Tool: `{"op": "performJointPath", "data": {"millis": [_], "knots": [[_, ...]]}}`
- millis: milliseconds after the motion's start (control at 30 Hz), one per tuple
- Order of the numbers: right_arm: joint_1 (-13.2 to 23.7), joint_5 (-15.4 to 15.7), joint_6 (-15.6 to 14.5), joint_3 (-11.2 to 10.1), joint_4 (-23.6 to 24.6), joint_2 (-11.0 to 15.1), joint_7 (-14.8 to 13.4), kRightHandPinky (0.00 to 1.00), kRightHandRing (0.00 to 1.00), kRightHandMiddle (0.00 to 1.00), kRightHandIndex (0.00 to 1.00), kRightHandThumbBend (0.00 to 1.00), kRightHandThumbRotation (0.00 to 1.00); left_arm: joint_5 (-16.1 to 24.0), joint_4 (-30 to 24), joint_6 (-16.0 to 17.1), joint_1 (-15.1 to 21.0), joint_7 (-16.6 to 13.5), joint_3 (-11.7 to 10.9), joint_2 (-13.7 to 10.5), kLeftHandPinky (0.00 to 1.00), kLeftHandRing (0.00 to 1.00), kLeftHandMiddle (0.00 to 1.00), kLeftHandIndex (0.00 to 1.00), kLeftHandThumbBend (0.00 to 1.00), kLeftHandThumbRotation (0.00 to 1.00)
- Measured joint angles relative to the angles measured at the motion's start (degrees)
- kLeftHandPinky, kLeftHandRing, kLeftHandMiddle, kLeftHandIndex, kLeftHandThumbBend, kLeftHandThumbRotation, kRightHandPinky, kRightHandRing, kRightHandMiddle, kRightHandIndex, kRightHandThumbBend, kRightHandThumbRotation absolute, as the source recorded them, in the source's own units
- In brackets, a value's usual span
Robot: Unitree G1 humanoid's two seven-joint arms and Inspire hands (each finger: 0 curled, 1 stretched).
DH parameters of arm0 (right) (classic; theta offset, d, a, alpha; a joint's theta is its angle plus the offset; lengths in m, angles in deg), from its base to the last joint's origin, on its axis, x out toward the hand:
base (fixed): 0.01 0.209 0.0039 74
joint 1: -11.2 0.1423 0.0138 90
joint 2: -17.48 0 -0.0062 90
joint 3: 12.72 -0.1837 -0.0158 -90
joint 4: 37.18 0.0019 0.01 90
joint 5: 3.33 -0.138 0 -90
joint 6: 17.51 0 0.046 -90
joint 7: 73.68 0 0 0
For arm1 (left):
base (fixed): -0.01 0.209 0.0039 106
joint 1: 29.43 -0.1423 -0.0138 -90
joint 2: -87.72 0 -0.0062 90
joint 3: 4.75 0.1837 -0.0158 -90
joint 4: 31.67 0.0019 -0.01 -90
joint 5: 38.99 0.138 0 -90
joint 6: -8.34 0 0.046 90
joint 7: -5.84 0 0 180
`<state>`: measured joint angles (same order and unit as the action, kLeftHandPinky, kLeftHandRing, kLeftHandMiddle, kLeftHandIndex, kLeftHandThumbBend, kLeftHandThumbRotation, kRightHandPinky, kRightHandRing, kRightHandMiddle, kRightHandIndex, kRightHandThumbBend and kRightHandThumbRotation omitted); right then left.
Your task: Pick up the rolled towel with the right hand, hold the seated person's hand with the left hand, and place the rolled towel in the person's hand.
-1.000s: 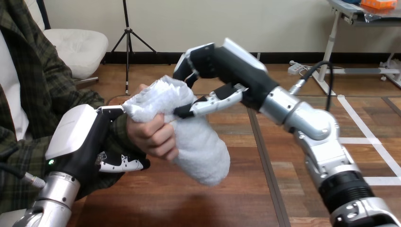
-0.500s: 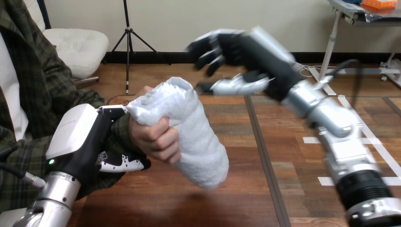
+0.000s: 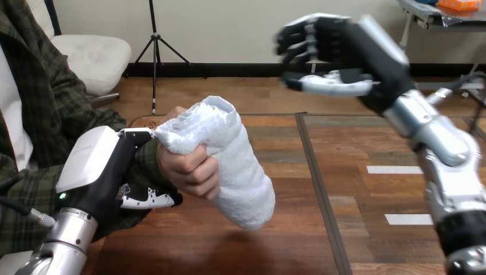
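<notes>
Head view: rolled towel (image 3: 232, 166) clamped in the person's hand (image 3: 189, 169), fist closed round its upper half. Long axis tilted, top end up-left, lower end down-right, hanging above the table (image 3: 189, 252); contact with it not clear. Right hand (image 3: 338, 57) up and to the right of the towel, well apart, fingers loosely spread, thumb out, holding nothing. Left hand (image 3: 109, 172) much nearer: just beside the person's hand, fingers on top and thumb underneath curled round the person's wrist (image 3: 150, 166). Looks like placement done, towel carried by the person alone. Probably only left to release the wrist and back both arms off. Risk: tugging the wrist while letting go, shaking the towel loose.
</notes>
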<state>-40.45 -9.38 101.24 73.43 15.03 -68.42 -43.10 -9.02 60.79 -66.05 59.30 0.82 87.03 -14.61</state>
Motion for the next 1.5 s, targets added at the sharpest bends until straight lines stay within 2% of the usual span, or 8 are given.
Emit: {"op": "performJointPath", "data": {"millis": [267, 567, 900, 1033, 1267, 1500], "knots": [[-3.43, -1.92, -0.48, -1.64, 2.44, 1.01, 0.08, 0.38, 0.44, 0.5, 0.54, 0.7, 0.14, -0.01, 0.01, 0.15, 0.04, 0.09, -0.12, -0.02, 0.37, 0.43, 0.49, 0.49, 0.95, 0.0], [-7.86, -4.36, -0.62, -2.37, 3.91, 2.13, 2.79, 0.38, 0.42, 0.47, 0.53, 0.73, 0.14, -0.05, 0.0, 0.18, 0.14, 0.76, -0.37, -0.02, 0.38, 0.43, 0.49, 0.49, 0.94, 0.0], [-13.04, -5.46, -0.52, -3.29, 5.39, 3.14, 5.23, 0.4, 0.41, 0.46, 0.53, 0.75, 0.19, -0.05, 0.0, 0.17, 0.19, 1.25, -0.42, -0.03, 0.39, 0.44, 0.49, 0.49, 0.94, 0.0], [-14.92, -6.93, -0.48, -3.56, 5.72, 3.25, 6.87, 0.39, 0.41, 0.46, 0.53, 0.76, 0.2, -0.05, 0.01, 0.18, 0.21, 1.35, -0.43, -0.03, 0.39, 0.44, 0.49, 0.49, 0.94, 0.0], [-16.88, -8.3, -0.14, -3.88, 5.72, 3.25, 9.11, 0.39, 0.41, 0.48, 0.54, 0.78, 0.21, -0.06, 0.06, 0.41, 0.25, 1.42, -0.43, -0.03, 0.4, 0.44, 0.49, 0.49, 0.94, 0.0], [-17.66, -9.1, 0.89, -3.9, 5.69, 3.24, 10.86, 0.37, 0.41, 0.48, 0.54, 0.81, 0.28, -0.06, 0.06, 0.5, 0.28, 1.43, -0.41, -0.02, 0.4, 0.44, 0.49, 0.49, 0.95, 0.0]]}}
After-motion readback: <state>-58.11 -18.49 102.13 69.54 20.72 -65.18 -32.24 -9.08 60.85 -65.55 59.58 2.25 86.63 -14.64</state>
